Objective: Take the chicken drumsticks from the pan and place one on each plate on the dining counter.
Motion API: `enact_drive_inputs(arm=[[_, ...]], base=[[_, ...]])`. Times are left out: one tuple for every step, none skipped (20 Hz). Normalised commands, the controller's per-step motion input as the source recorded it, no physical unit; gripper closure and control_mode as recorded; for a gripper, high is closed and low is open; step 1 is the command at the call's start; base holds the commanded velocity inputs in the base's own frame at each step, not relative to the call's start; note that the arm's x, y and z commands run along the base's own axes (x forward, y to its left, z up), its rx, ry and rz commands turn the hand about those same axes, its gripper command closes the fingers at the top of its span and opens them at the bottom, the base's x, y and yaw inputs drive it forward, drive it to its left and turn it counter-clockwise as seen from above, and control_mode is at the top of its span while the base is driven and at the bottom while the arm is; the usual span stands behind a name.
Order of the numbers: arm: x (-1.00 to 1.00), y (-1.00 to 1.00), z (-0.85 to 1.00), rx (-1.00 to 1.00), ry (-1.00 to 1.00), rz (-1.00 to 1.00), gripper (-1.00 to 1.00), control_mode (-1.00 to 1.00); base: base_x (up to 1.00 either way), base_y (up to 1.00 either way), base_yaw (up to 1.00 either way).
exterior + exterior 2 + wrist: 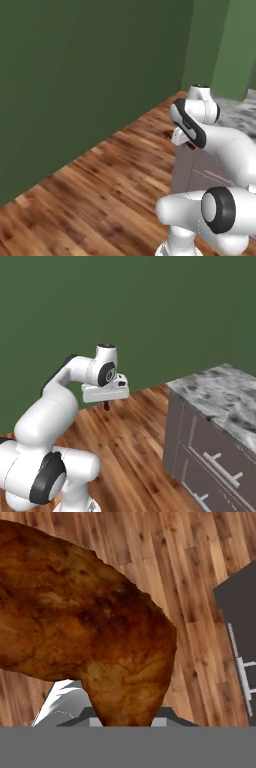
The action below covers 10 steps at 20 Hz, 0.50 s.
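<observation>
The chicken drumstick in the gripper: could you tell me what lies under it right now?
Under the chicken drumstick lies bare wooden floor, with the dining counter off to one side. The floor directly beneath is covered by the meat.

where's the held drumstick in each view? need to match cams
Left base view: small brown bit at centre right, beside the arm, drumstick.
Right base view: dark tip under the gripper, centre left.
Hand view: fills the left and centre.
Shared landmark: wood floor.

drumstick (85, 632) cropped left — claw (106, 404) fingertips visible
</observation>
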Motion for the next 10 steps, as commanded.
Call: enact_drive_inputs(arm=[[0.0,0.0,0.0,0.0,0.0,0.0,1.0,1.0],[0.0,0.0,0.0,0.0,0.0,0.0,1.0,1.0],[0.0,0.0,0.0,0.0,0.0,0.0,1.0,1.0],[0.0,0.0,0.0,0.0,0.0,0.0,1.0,1.0],[0.0,0.0,0.0,0.0,0.0,0.0,1.0,1.0],[0.0,0.0,0.0,0.0,0.0,0.0,1.0,1.0],[0.0,0.0,0.0,0.0,0.0,0.0,1.0,1.0],[0.0,0.0,0.0,0.0,0.0,0.0,1.0,1.0],[0.0,0.0,0.0,0.0,0.0,0.0,1.0,1.0],[0.0,0.0,0.0,0.0,0.0,0.0,1.0,1.0]], base=[[1.0,0.45,-0.36],[1.0,0.45,-0.36],[1.0,0.45,-0.36],[1.0,0.44,-0.36],[1.0,0.44,-0.36],[1.0,0.44,-0.36],[1.0,0.44,-0.36],[1.0,0.44,-0.36],[1.0,0.44,-0.36],[1.0,0.44,-0.36]])
